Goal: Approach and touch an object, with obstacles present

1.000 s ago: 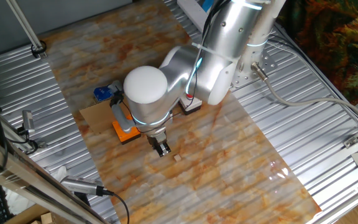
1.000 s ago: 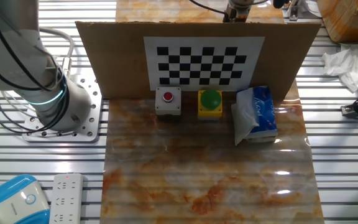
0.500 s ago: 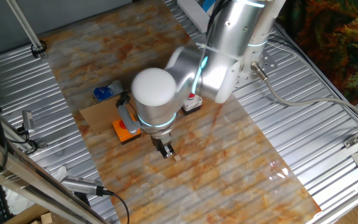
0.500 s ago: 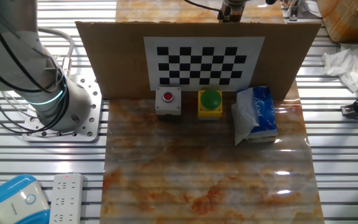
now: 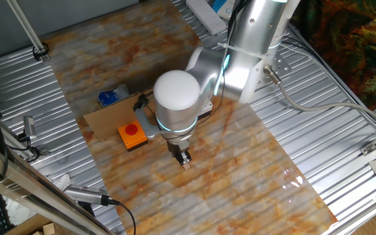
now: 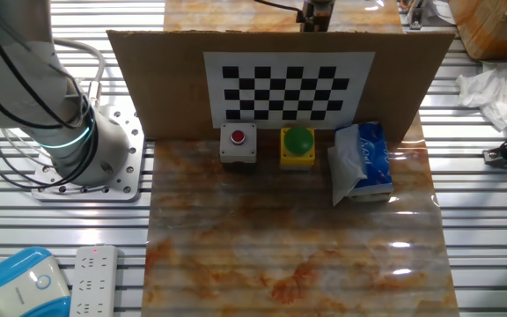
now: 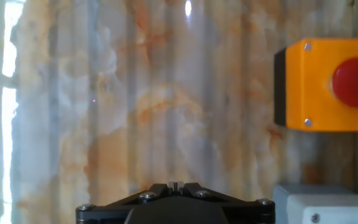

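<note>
My gripper [image 5: 185, 158] hangs shut and empty just above the marbled table top, beside a small tan block [image 5: 188, 165]. In the hand view the fingertips [image 7: 174, 185] are pressed together. An orange box with a red button [image 5: 132, 134] stands to the left of the gripper in the first fixed view, in front of the brown cardboard strip [image 5: 100, 121]. In the hand view this box [image 7: 328, 84] is at the upper right, apart from the gripper. In the other fixed view the cardboard [image 6: 165, 79] stands upright with a checkerboard on it, and my gripper [image 6: 316, 12] shows behind its top edge.
A white box [image 7: 328, 208] sits at the lower right of the hand view. In front of the cardboard stand a grey box with a red button [image 6: 238, 143], a yellow box with a green button [image 6: 298, 144] and a blue tissue pack [image 6: 363, 160]. The pack also shows in the first fixed view [image 5: 109, 98].
The arm has swung to the right in the first fixed view, carrying the shut gripper away from the orange box and up to the small tan block. The boxes and cardboard have not moved.
</note>
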Robot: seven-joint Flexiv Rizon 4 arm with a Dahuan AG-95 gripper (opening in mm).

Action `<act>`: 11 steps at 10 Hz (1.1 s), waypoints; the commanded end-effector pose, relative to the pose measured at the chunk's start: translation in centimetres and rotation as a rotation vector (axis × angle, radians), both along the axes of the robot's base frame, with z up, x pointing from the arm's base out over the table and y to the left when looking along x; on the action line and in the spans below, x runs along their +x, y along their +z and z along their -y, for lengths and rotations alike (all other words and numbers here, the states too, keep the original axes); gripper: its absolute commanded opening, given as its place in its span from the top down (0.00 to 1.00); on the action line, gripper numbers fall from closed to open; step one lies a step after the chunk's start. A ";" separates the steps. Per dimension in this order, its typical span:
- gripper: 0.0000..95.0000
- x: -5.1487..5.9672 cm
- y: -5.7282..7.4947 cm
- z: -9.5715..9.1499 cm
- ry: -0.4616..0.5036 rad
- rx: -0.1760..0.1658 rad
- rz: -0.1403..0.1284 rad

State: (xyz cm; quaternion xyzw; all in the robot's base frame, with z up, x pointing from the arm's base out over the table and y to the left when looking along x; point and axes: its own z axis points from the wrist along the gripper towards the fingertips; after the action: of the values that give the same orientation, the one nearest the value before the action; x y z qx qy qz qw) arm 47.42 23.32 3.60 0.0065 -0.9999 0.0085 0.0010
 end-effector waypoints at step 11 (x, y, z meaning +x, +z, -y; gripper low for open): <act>1.00 -1.9 -1.4 -0.6 -0.020 -0.009 0.040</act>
State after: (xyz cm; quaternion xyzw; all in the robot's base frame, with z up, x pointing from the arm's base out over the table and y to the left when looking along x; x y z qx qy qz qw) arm 45.42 24.02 1.88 -0.0039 -0.9997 0.0128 -0.0195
